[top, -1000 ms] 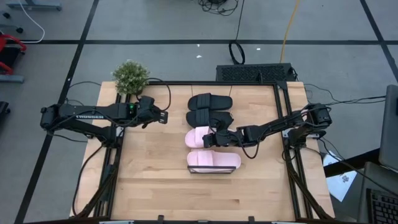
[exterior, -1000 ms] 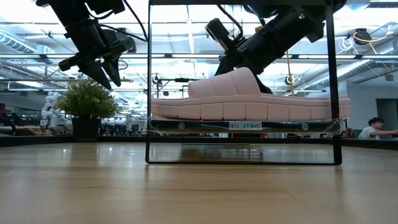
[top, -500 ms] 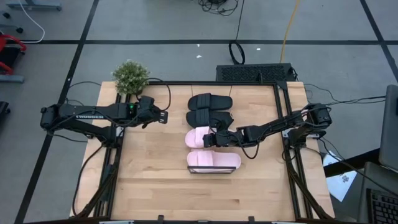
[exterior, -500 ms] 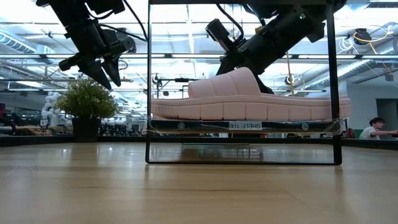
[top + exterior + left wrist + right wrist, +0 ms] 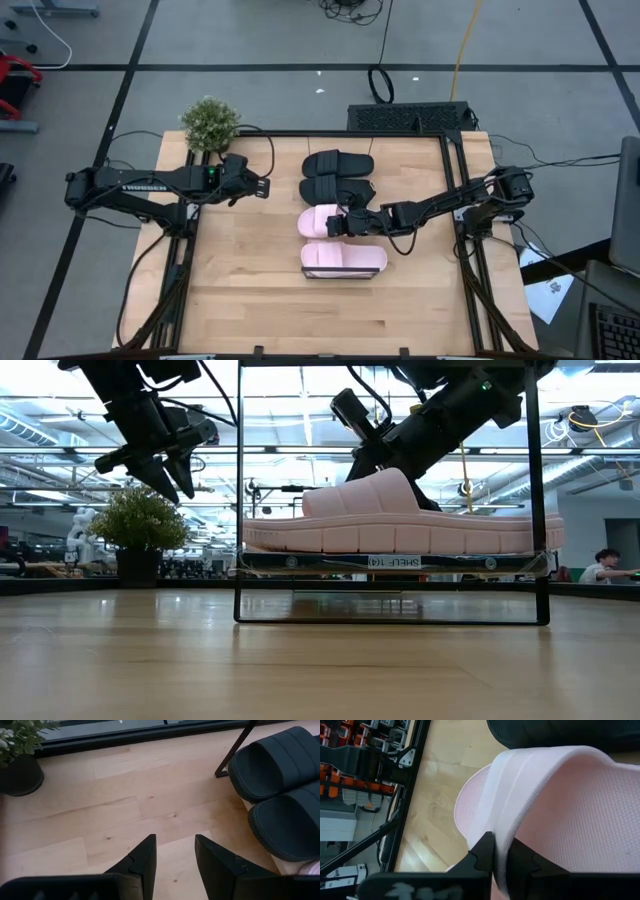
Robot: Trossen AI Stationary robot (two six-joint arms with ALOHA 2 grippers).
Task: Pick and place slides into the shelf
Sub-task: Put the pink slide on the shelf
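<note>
Four slides lie in a row on the shelf, whose dark frame stands mid-table. Two black slides are at the far end. One pink slide is nearest and fills the low view. The second pink slide sits between them. My right gripper is shut on that slide's strap. My left gripper hangs open above the bare table, left of the black slides. My right gripper pinches the strap's edge of the second pink slide between its two fingers, coming from the table's right and slanting down. The near pink slide hides its sole in the low view, so I cannot tell whether it rests on the shelf.
A potted plant stands at the table's far left corner, also in the left wrist view. Bare wood lies left of the shelf and toward the near edge. The table's dark frame rails run along both sides.
</note>
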